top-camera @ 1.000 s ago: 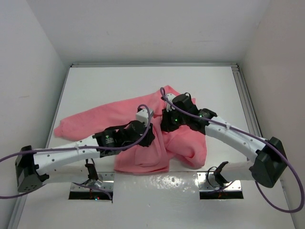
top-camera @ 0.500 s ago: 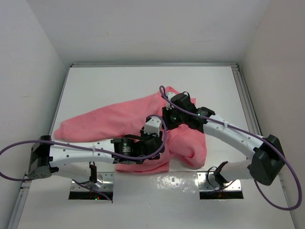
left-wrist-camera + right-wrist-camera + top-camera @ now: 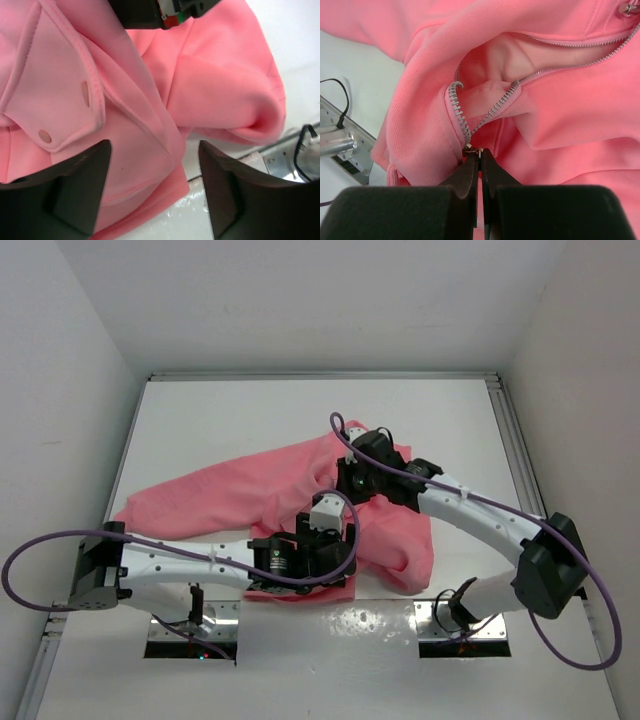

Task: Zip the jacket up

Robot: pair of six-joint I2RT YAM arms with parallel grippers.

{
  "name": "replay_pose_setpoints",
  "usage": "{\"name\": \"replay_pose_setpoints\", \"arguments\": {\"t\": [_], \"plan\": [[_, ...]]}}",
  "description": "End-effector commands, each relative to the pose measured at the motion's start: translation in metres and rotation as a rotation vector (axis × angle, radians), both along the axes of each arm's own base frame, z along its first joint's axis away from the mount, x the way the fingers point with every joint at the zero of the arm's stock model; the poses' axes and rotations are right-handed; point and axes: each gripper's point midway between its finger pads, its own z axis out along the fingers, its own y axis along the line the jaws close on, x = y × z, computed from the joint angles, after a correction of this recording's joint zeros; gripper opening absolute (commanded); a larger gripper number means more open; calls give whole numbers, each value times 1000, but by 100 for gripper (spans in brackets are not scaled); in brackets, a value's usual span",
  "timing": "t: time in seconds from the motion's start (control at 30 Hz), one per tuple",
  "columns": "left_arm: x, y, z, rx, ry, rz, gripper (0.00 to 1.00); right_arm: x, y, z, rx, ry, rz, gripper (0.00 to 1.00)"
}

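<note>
The salmon-pink jacket [image 3: 260, 485] lies crumpled across the middle of the table, one sleeve stretched out to the left. Its zipper [image 3: 490, 107] gapes open above the small metal pull [image 3: 474, 148]. My right gripper [image 3: 480, 152] is shut on that pull, over the jacket's upper middle [image 3: 350, 480]. My left gripper [image 3: 152, 190] stands wide open over the jacket's near hem [image 3: 165, 197], with fabric and bare table between its fingers [image 3: 75, 190]. It holds nothing. The snap-flap pocket [image 3: 55, 100] shows just beyond it. From above, the left gripper [image 3: 335, 558] sits at the jacket's near edge.
Two metal mounting plates [image 3: 190, 635] [image 3: 465, 630] lie at the near table edge, with cables. A metal rail [image 3: 515, 450] runs along the table's right side. White walls enclose the table on the left, back and right. The right arm's wrist [image 3: 160, 12] hangs over the jacket just beyond my left gripper.
My left gripper has opened from nearly shut to wide open and the left arm has swung right, toward the jacket's near hem. The right gripper crept slightly farther back, still shut on the pull.
</note>
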Motion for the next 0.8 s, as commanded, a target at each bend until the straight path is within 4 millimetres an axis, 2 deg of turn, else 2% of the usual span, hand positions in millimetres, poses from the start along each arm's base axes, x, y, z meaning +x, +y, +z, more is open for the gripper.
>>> {"name": "replay_pose_setpoints", "arguments": {"t": [0.0,0.07,0.23,0.33,0.43,0.47,0.53,0.57,0.63,0.67,0.77], "plan": [[13,-10,11,-67,-58,69,70,10,9,36,89,-90,-25,0],[21,-15,10,-74,-67,72,72,4,8,40,110,-86,-13,0],[46,-9,-2,-36,-88,139,72,-10,8,45,160,-69,19,0],[60,-5,-1,-30,-114,174,69,-17,8,47,179,-59,32,0],[74,7,-4,-27,-129,231,62,-24,9,44,188,-36,57,0],[83,18,-7,-13,-136,267,59,-28,8,44,195,-31,68,0],[87,26,-8,0,-139,292,51,-31,7,44,199,-31,68,0],[89,33,-4,6,-161,308,30,-32,5,44,196,-32,66,0],[90,45,3,25,-179,327,4,-34,-1,42,179,-38,60,0],[89,52,5,37,-185,340,0,-34,-4,40,165,-39,54,0],[82,83,8,76,-192,380,0,-31,-14,40,134,-73,23,0]]}}
